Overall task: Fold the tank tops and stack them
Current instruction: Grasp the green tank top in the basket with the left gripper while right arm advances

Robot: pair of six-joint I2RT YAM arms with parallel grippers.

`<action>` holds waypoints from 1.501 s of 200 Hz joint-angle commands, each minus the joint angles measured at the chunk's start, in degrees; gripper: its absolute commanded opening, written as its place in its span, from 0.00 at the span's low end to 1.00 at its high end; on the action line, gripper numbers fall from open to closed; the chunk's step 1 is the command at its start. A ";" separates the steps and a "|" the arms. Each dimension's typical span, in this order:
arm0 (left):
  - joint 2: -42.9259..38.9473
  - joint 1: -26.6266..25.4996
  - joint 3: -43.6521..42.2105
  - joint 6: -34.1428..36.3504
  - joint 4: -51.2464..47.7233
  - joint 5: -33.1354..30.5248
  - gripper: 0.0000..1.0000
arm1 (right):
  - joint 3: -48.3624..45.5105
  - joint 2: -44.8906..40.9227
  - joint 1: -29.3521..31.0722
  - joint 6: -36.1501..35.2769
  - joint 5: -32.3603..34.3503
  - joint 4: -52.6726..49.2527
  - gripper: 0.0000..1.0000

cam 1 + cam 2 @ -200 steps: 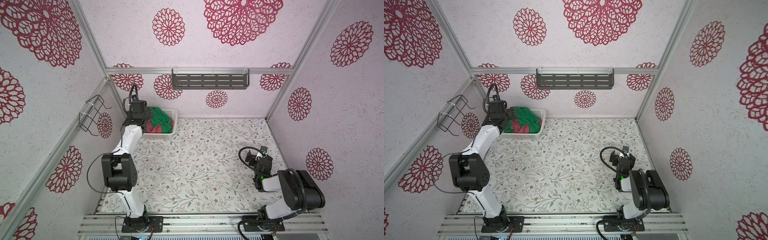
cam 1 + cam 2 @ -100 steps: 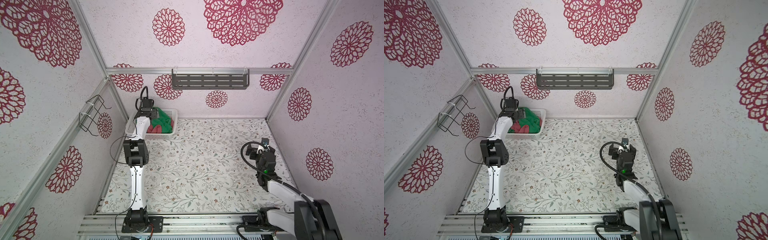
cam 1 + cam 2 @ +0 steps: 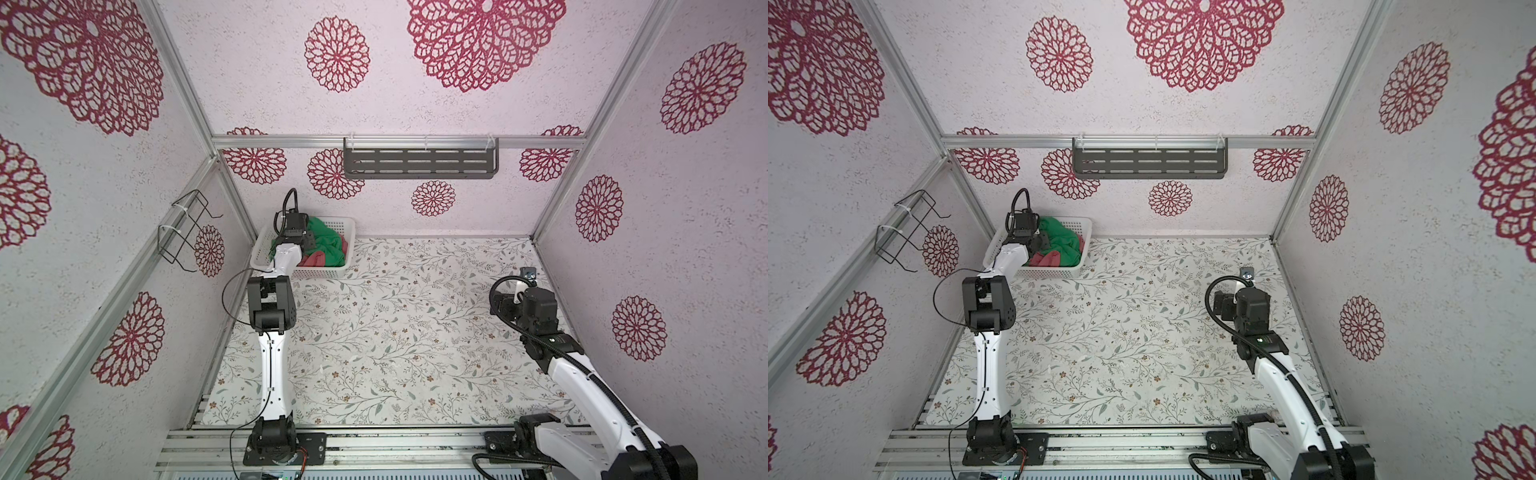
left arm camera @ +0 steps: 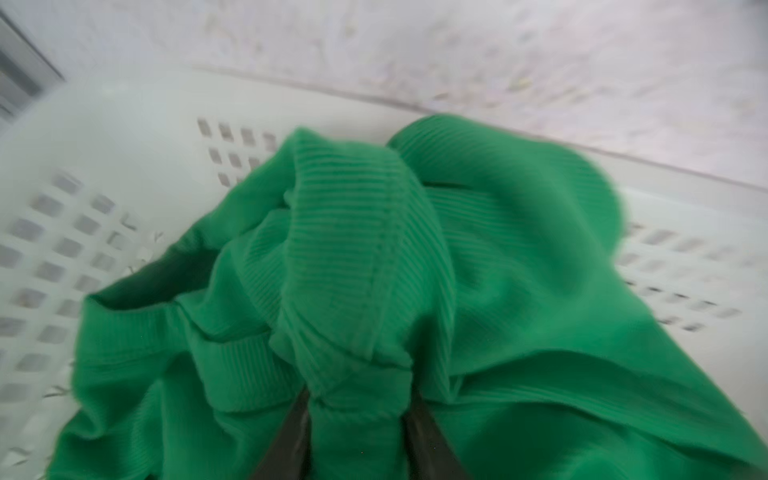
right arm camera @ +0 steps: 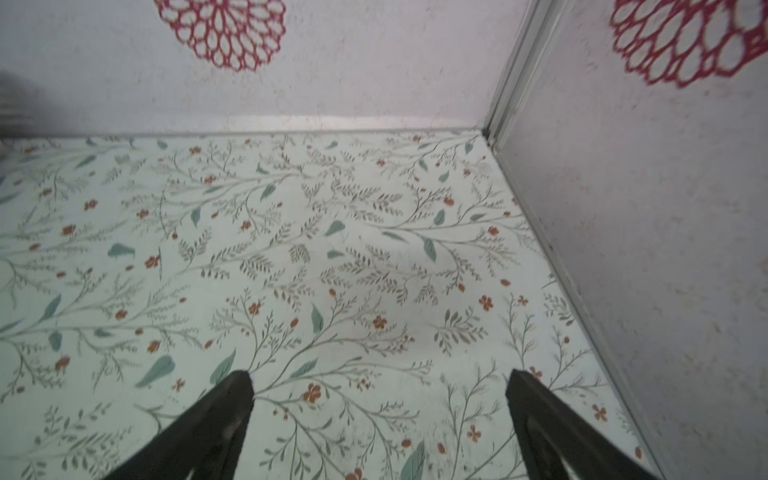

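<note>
The pale floral-printed tabletop (image 3: 415, 332) carries nothing but the white perforated plastic basket (image 3: 350, 232), which sits in its far left corner against the wall. Both garments lie crumpled in the basket. The bright green ribbed-knit tank top (image 3: 328, 243) is heaped on top, and the dusty rose-red tank top (image 3: 312, 261) shows only as a patch at the basket's near side.

In the last second the left arm has straightened and reached over the basket. The left gripper (image 4: 359, 409), which was spread wide a moment ago, has closed in. In the left wrist view its dark fingers (image 4: 297, 419) pinch a bunched fold of the green rib knit between them, with the rest of the cloth spilling around and beyond the tips.

This looks like the start of the task: the first top is caught, but it is not yet lifted clear and nothing is folded.

The right arm has also risen. Its right gripper (image 5: 380, 384) hangs over bare table near the far right corner, well apart from both tops, with its jaws spread fully and empty.
</note>
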 commanded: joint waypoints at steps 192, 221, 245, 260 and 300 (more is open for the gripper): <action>-24.59 0.00 -17.50 -4.00 -8.52 3.05 0.51 | 2.60 -0.77 0.48 8.58 -12.44 -12.73 0.99; -24.01 0.71 -14.27 -2.02 -12.14 0.49 0.88 | 2.91 -0.05 0.56 8.35 -12.53 -13.60 0.99; -30.79 -1.43 -19.02 2.07 -10.45 -5.18 0.96 | 3.04 0.73 0.55 8.05 -12.27 -13.99 0.99; -34.90 -3.82 -19.66 4.09 -12.91 -6.13 0.91 | 2.78 1.56 0.59 8.06 -12.52 -13.38 0.99; -29.15 -7.76 -13.46 4.02 -27.33 -2.35 0.76 | 2.13 3.20 0.65 8.65 -12.53 -12.97 0.99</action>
